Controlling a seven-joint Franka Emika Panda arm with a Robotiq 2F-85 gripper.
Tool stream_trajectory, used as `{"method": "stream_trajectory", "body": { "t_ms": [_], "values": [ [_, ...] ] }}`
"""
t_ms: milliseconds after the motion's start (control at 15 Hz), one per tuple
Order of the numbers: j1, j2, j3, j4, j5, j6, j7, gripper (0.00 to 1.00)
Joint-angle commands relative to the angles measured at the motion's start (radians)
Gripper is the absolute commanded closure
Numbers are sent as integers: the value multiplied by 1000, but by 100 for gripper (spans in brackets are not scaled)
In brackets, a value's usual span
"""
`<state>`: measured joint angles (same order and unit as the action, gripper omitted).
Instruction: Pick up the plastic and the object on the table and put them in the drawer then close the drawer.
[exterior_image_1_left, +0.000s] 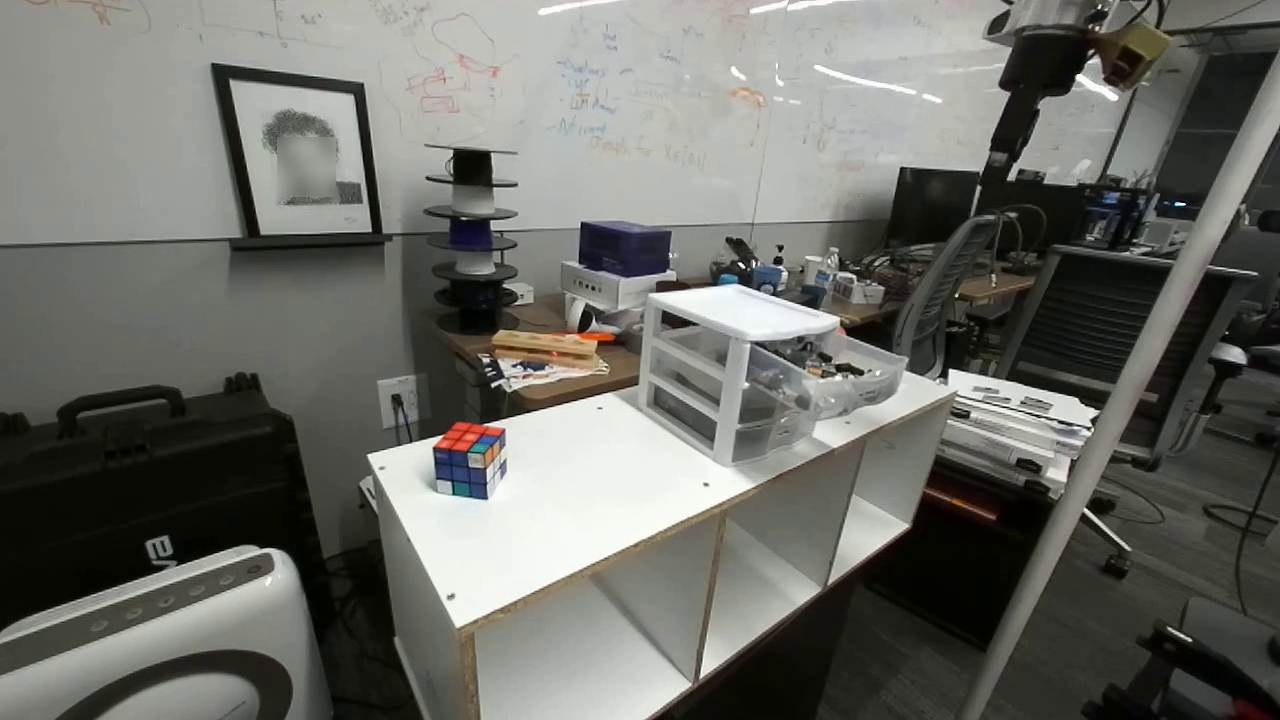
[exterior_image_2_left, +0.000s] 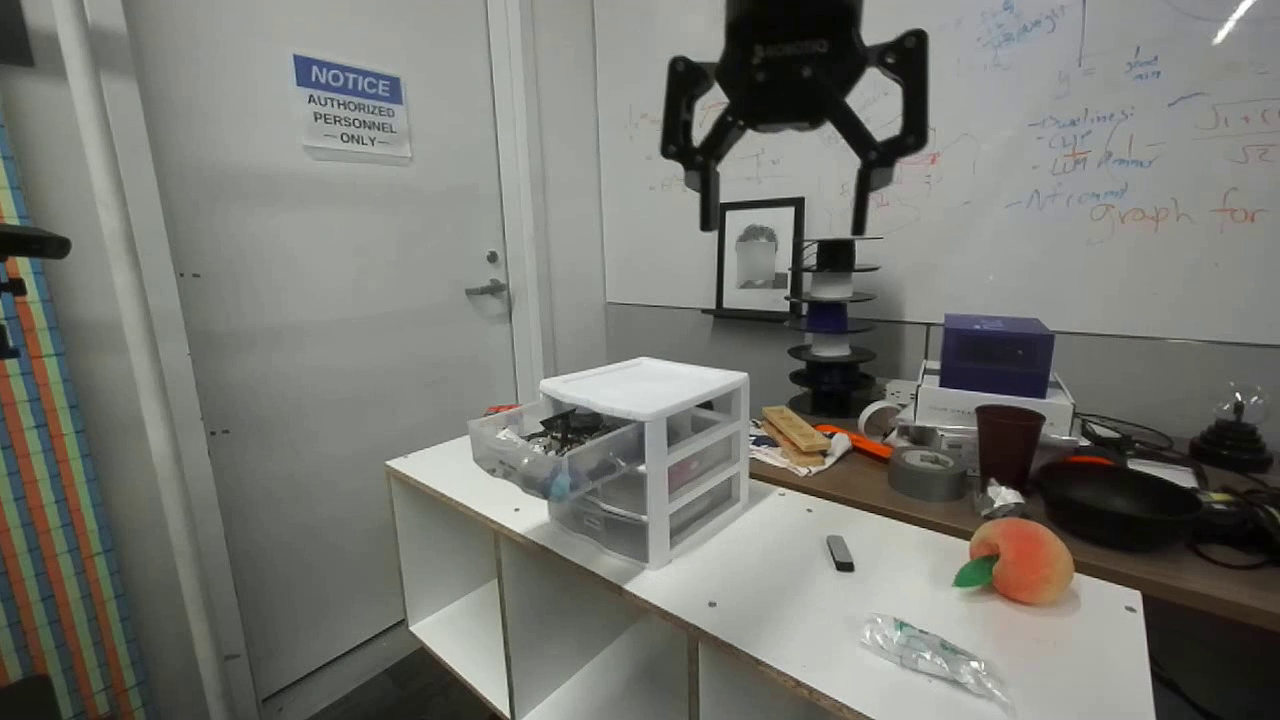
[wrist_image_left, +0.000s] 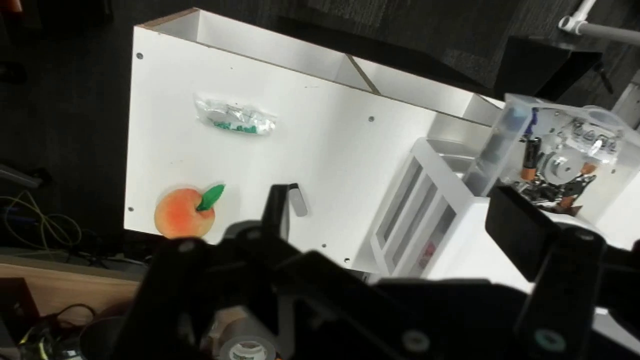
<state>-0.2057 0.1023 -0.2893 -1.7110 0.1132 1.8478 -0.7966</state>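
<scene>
My gripper (exterior_image_2_left: 785, 215) is open and empty, high above the white table (exterior_image_2_left: 760, 570); its wide-apart fingers also show in the wrist view (wrist_image_left: 395, 215). The clear crumpled plastic (exterior_image_2_left: 930, 650) with green print lies near the table's end and in the wrist view (wrist_image_left: 235, 117). A small grey-and-black object (exterior_image_2_left: 840, 553) lies between it and the chest, beside one fingertip in the wrist view (wrist_image_left: 298, 201). A peach (exterior_image_2_left: 1035, 565) with a green leaf stands at that end. The top translucent drawer (exterior_image_2_left: 515, 460) is pulled open and holds batteries and small parts.
The white-topped chest (exterior_image_1_left: 740, 310) stands on the table, its lower drawers shut. A Rubik's cube (exterior_image_1_left: 470, 462) sits at the table's opposite end. Behind, a desk carries tape (exterior_image_2_left: 928, 472), a cup (exterior_image_2_left: 1008, 445), a pan (exterior_image_2_left: 1115, 505) and a stack of spools (exterior_image_1_left: 474, 240).
</scene>
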Motion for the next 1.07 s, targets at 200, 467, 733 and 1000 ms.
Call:
{"method": "stream_trajectory", "body": {
  "t_ms": [200,467,733,1000],
  "values": [
    [-141,338,44,263,-46,-42,-196,0],
    [-180,467,69,302,-154,9,-250,0],
    [-177,515,116,239,-182,151,-259,0],
    [-147,610,167,276,-194,231,-243,0]
  ]
}}
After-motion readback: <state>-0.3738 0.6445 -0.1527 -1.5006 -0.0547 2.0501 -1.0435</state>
